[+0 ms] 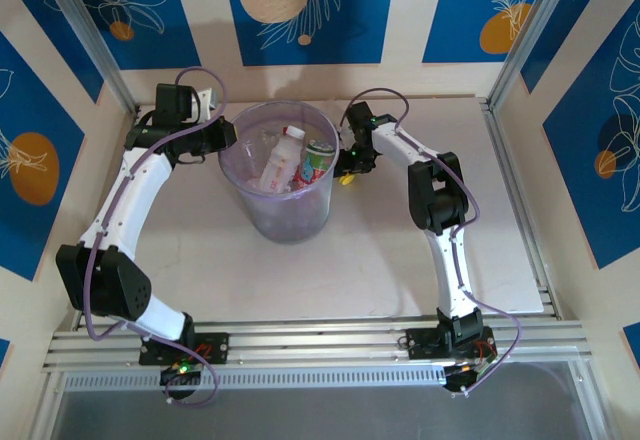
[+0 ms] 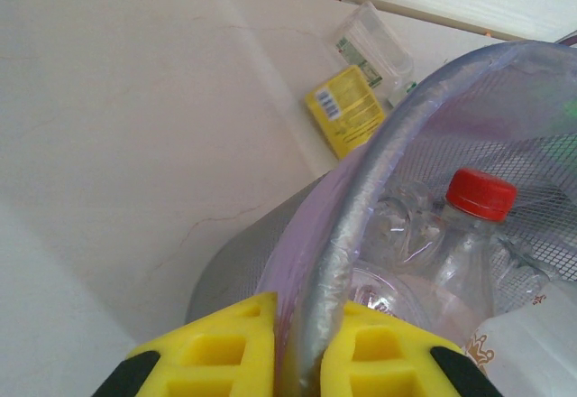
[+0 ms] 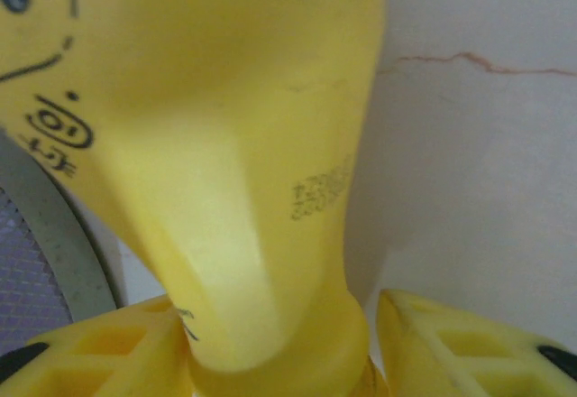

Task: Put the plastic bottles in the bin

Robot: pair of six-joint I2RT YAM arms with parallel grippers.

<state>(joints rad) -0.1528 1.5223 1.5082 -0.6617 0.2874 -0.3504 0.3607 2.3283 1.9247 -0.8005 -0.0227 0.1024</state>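
Two claws work at opposite sides of the round translucent pale-purple plastic bin (image 1: pixel 290 222). The left claw (image 2: pixel 299 325) is clenched on the bin's rim (image 2: pixel 361 198), with one yellow finger (image 2: pixel 225 343) outside the wall and the other inside. From the top camera, this left claw (image 1: pixel 225 140) sits at the bin's left edge.

The right claw (image 3: pixel 279 311) has the narrow neck of a large yellow plastic bottle (image 3: pixel 225 144) between its fingers. The left finger (image 3: pixel 108 343) touches the neck and a thin sliver of light shows by the right finger, so I cannot tell whether the hold is firm. The bottle carries black printed marks and is down just beside the bin (image 3: pixel 63 244), outside it, on the pale counter (image 3: pixel 478 144). From above, the right claw (image 1: pixel 345 168) is at the bin's right edge.

Several bottles already lie inside the bin: a white bottle with a white cap (image 1: pixel 280 165), a green-labelled bottle (image 1: pixel 320 155), and, in the left wrist view, a clear bottle with a red cap (image 2: pixel 478 194).

Beyond the bin wall, a flattened clear bottle with a yellow label (image 2: pixel 347 108) lies on the counter (image 2: pixel 135 99), near the bin.
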